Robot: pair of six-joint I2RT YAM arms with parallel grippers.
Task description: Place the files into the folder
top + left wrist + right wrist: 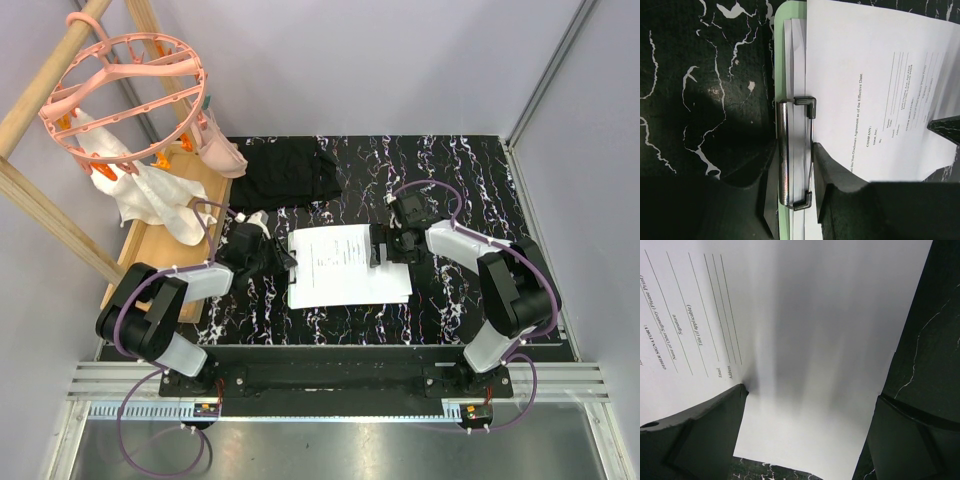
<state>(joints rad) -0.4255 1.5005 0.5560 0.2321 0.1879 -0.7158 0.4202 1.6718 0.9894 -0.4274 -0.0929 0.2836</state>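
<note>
The files point(345, 265) lie as a stack mid-table, the top sheet point(880, 85) printed with text and signature lines. Blank sheets point(797, 55) show beneath it on the light-green folder point(780, 60). The folder's metal clip point(790, 150) sits between my left fingers point(832, 180). My left gripper point(796, 200) is shut on that clip at the stack's left end point(283, 258). The top sheet's edge reaches the clip. My right gripper point(380, 247) stands open over the stack's right end, its jaws wide apart above the white paper point(815, 340), holding nothing point(807, 405).
A black fabric piece point(290, 170) lies behind the stack. At the left, a wooden board point(160, 250) carries a white cloth point(160, 195) under a pink ring hanger point(130, 90) on a wooden rack. Grey walls close in the marbled black mat point(470, 180).
</note>
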